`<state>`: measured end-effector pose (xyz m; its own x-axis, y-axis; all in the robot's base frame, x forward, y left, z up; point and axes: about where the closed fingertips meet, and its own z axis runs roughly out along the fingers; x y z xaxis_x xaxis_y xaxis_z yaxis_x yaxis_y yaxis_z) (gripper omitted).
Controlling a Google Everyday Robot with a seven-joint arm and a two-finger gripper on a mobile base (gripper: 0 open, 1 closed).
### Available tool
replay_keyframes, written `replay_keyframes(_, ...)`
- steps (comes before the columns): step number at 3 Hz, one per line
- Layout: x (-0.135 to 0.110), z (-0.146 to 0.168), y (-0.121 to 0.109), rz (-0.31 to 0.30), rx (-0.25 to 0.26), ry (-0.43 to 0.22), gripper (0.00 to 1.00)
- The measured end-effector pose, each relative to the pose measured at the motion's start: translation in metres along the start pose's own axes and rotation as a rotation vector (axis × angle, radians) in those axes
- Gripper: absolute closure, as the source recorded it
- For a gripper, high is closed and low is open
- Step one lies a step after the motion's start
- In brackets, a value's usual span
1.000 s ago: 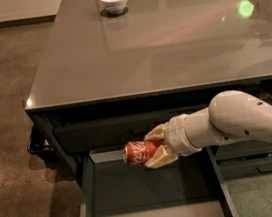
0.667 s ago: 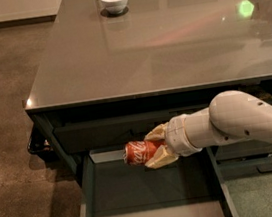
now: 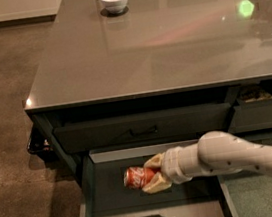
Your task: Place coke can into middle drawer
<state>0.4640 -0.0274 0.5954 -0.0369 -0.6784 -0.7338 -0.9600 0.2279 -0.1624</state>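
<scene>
This looks like an office kitchen or break area: a broad desk [image 3: 157, 47] with a glossy grey top, handled drawers [image 3: 144, 128] beneath it, a white bowl [image 3: 114, 0] on top and a polished concrete floor [image 3: 7, 123]. The claw [image 3: 153, 174] clasps a coke can [image 3: 134, 177] within the open middle drawer [image 3: 113, 200].

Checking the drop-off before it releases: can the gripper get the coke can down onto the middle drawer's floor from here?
Probably yes. The middle drawer is pulled open, the gripper holds the coke can on its side over it, and no other object shows on the floor there.
</scene>
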Motion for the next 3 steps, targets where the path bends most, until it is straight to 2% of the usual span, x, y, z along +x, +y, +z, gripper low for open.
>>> replay_keyframes(1, 0.041, 0.066, 0.021, 0.055, -0.065, -0.03, 1.0)
replay_keyframes(2, 0.051, 0.081, 0.034, 0.087, -0.095, -0.045, 1.0)
replay_keyframes(3, 0.051, 0.081, 0.034, 0.087, -0.095, -0.045, 1.0)
